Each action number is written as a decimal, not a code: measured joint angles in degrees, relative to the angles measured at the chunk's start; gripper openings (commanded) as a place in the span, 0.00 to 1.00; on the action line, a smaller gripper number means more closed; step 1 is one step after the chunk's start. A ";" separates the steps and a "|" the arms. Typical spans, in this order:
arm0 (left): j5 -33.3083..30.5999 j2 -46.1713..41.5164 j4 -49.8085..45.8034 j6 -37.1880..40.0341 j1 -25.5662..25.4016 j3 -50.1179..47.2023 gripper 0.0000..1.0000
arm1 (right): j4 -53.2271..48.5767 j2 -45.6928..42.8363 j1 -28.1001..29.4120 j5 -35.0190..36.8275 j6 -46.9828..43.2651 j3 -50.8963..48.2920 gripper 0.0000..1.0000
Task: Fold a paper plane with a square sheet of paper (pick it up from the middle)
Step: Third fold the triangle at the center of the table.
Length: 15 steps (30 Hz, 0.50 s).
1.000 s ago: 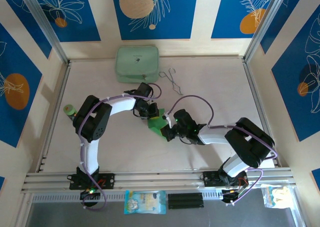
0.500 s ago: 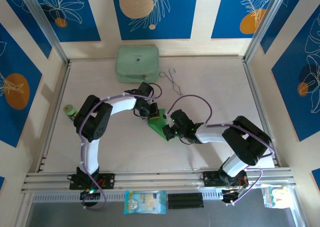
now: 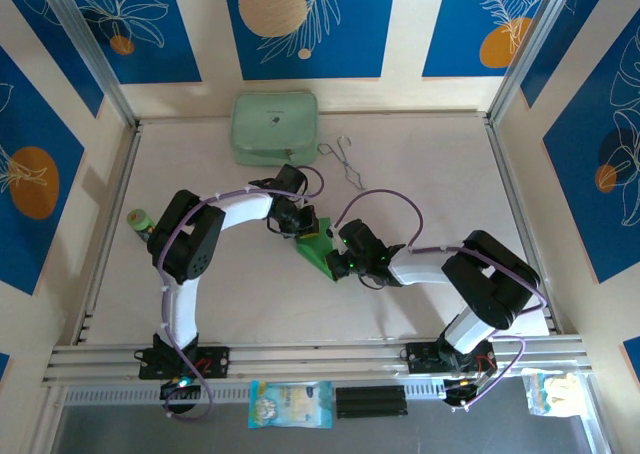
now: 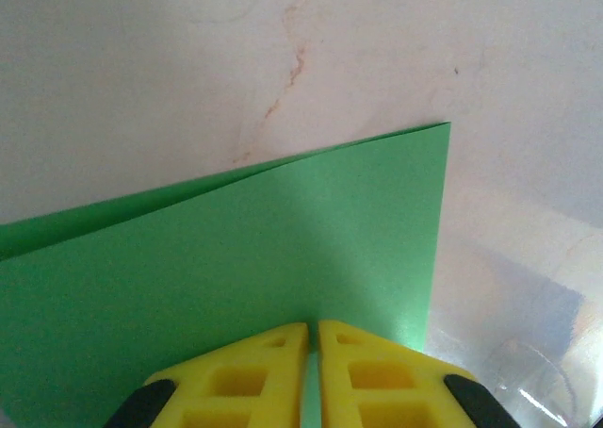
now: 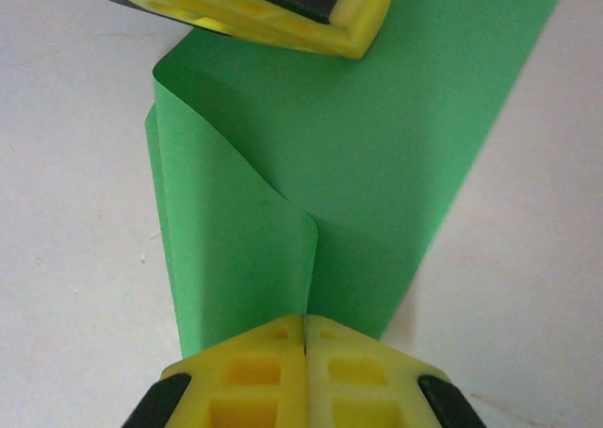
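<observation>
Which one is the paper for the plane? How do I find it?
Look at the middle of the pale table. There yellow fingers pinch the sheet of paper. It is thin, folded and bright green, far brighter than the pale mint case at the back.

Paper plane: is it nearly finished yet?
Not yet. Done: the green sheet is folded over, two layers showing. In hand: the left jaws and the right jaws are both shut on it, with one flap curled over. Left: the pointed nose and the wings; no dart shape shows.
</observation>
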 measured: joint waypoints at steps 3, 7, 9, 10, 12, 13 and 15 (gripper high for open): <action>0.02 0.00 0.02 0.00 0.00 0.00 0.14 | -0.28 0.02 0.13 0.22 0.00 0.22 0.00; 0.02 0.00 0.02 0.00 0.00 0.00 0.14 | -0.44 0.28 0.17 0.37 -0.02 0.59 0.00; 0.02 -0.02 0.02 0.00 0.00 0.00 0.14 | -0.57 0.35 0.17 0.39 -0.02 0.72 0.00; 0.02 0.00 0.02 0.00 0.00 0.00 0.14 | -0.61 0.46 0.17 0.39 -0.02 0.76 0.00; 0.02 0.00 0.02 0.00 0.00 0.00 0.14 | -0.76 0.59 0.22 0.48 -0.02 0.96 0.00; 0.02 0.00 0.02 0.00 0.00 0.00 0.14 | -0.76 0.61 0.28 0.57 -0.02 0.98 0.00; 0.02 0.00 0.02 0.00 0.00 0.04 0.14 | -0.76 0.63 0.28 0.59 -0.02 0.98 0.00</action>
